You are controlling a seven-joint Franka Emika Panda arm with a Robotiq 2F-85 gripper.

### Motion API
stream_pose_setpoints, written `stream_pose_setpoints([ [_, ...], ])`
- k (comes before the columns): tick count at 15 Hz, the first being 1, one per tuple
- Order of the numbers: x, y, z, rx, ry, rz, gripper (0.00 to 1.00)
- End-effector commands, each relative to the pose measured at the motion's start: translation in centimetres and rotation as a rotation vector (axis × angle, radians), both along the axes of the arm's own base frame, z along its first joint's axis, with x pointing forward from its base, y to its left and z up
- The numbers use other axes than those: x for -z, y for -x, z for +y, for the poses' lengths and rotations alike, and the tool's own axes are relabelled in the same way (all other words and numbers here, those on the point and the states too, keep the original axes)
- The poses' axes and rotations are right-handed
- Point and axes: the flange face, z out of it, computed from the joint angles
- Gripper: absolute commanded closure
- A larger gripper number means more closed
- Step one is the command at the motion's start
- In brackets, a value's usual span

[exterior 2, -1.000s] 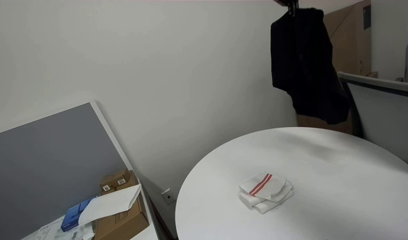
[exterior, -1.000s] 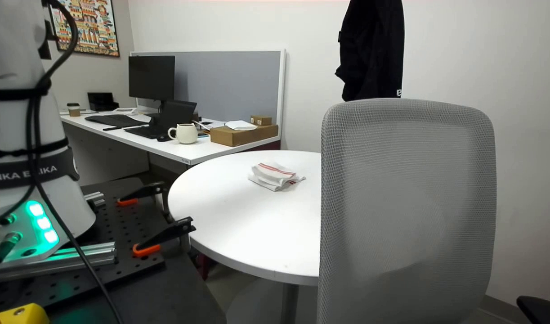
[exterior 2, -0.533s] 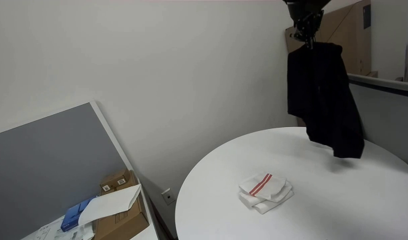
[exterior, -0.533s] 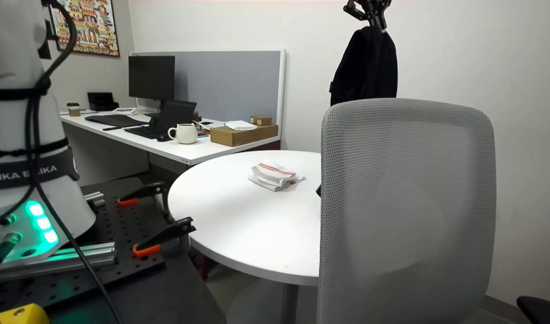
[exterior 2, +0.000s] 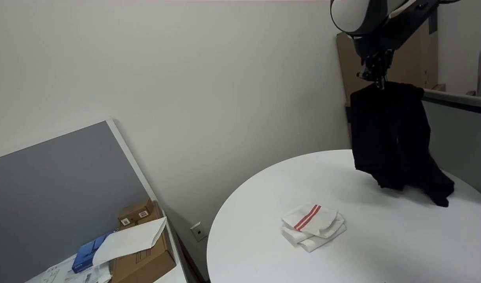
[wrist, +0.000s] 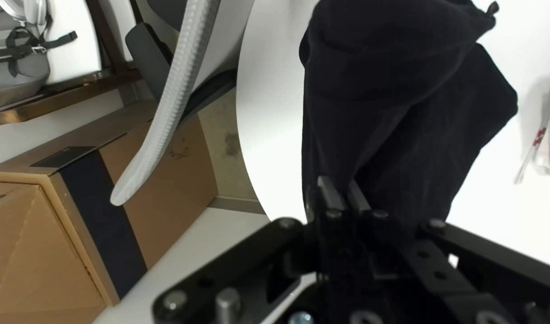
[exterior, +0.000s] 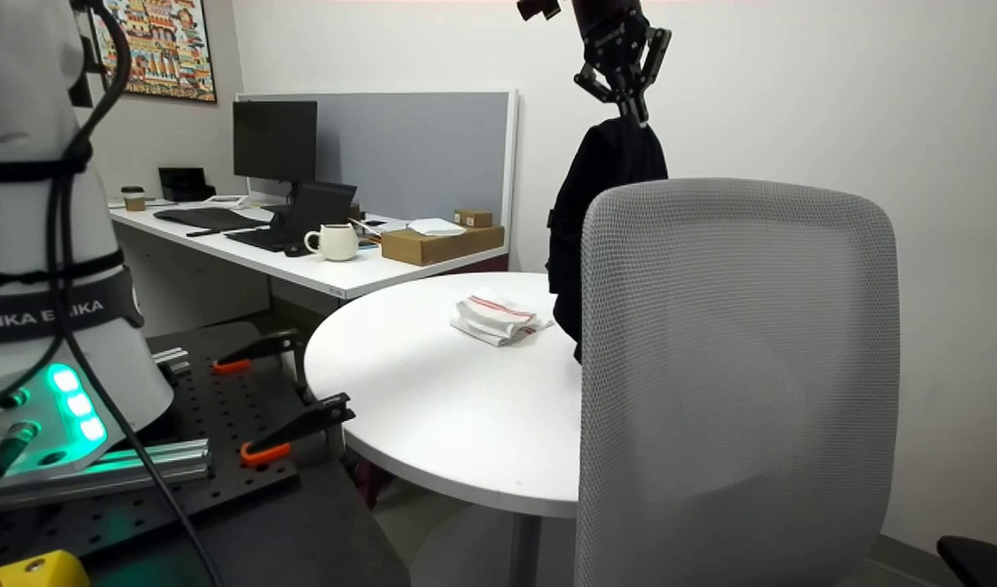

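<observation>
Claw (wrist: 340, 184) pinching black cloth (exterior 2: 389, 133), chair edge (wrist: 179, 76) near, napkin (exterior 2: 315, 224) apart

The black, jointed two-finger gripper (exterior: 634, 112) is lower than before: in an exterior view where it was out of frame a second ago, it now shows whole. The limp black fabric (exterior 2: 389, 133) below it has come down too. Its lower end, hanging straight above the white round tabletop (exterior 2: 264, 220) half a second ago, now bends outward and appears to trail on it. A white, rounded arm segment (exterior 2: 348, 15) has entered at the top of an exterior view.
</observation>
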Motion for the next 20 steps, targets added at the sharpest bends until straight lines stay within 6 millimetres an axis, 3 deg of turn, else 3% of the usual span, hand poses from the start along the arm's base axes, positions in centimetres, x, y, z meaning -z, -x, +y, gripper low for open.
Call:
stream_pose_setpoints([
  [1, 1.2, 3.0, 0.7, -0.038, 0.013, 0.012, 0.69],
  [5, 2.4, 4.6, 0.8, -0.043, 0.000, 0.046, 0.40],
  [10, 1.9, 5.8, 0.7, -0.021, -0.020, 0.044, 0.04],
  [14, 1.1, 6.4, 0.2, 0.124, -0.065, 0.040, 0.00],
  [20, 2.3, 7.7, 1.0, 0.340, -0.136, 0.041, 0.00],
])
